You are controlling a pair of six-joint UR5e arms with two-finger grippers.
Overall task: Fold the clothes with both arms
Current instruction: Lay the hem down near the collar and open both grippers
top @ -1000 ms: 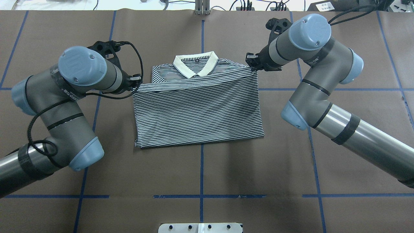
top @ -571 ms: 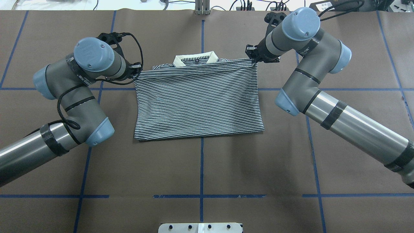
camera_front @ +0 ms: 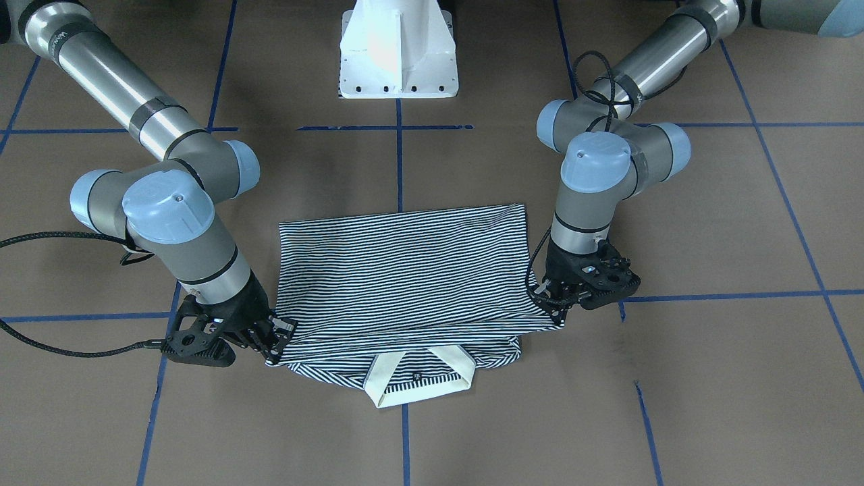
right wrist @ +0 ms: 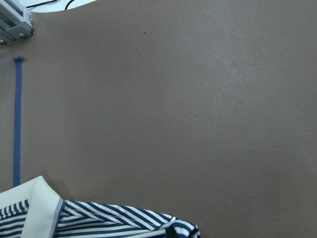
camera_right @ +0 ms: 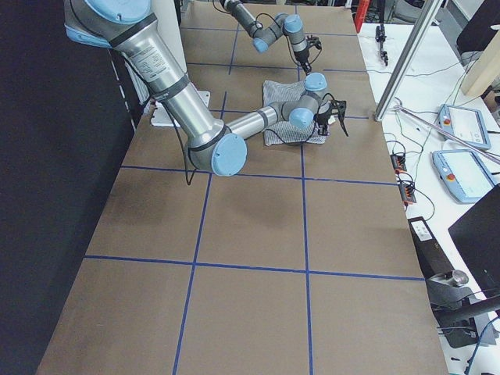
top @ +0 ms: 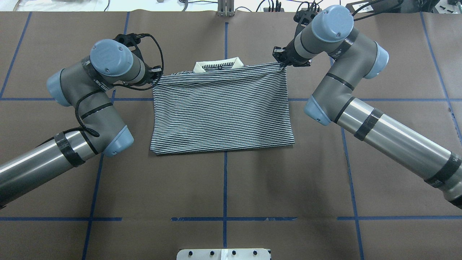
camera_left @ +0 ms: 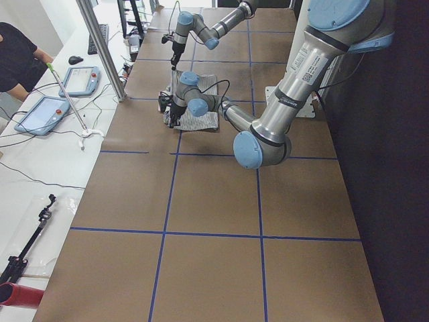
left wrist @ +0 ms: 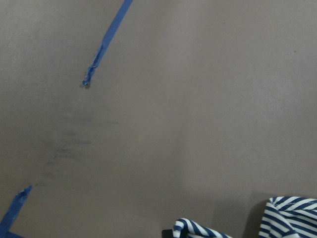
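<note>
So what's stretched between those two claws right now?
The folded-over edge of the striped polo shirt runs from the left gripper to the right gripper, each pinching a corner. The overhead view shows it, white collar peeking out beyond.

The shirt (top: 223, 108) is soft, matt, striped knit cloth, its collar (top: 217, 65) plain cloth. The table (top: 288, 180) wears a matt brown paper-like sheet with blue tape (top: 225, 191) lines. The arm tubes (top: 397, 142) are smooth, glossy metal; the joint caps (top: 110, 57) look like smooth plastic.
</note>
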